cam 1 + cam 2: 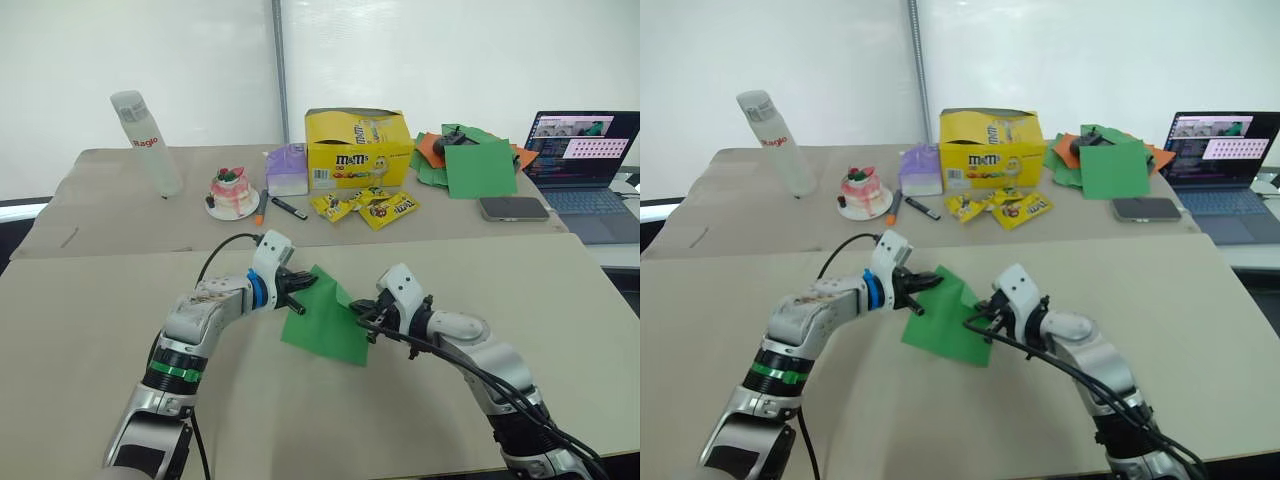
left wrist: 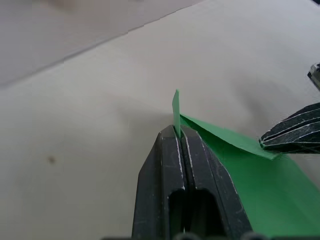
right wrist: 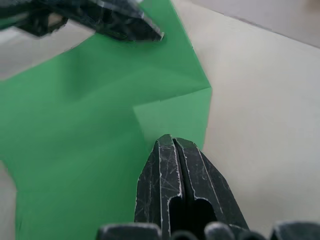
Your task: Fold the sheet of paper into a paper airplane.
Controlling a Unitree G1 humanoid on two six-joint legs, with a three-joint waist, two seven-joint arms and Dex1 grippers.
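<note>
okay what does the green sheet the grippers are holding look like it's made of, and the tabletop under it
The green sheet looks like thin matte paper: it holds a sharp crease and a folded corner, and a thin edge stands up between the left gripper's shut fingers. The tabletop looks like a dull beige cloth or board covering, with no shine; which one is unclear.

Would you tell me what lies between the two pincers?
The sheet of paper spans from left pincer to right pincer, seen in the left eye view.

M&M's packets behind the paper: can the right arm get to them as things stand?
Probably not. The right gripper has its jaws shut on the sheet of paper, as does the left gripper, and the M&M's packets lie well beyond, on the far table.
</note>
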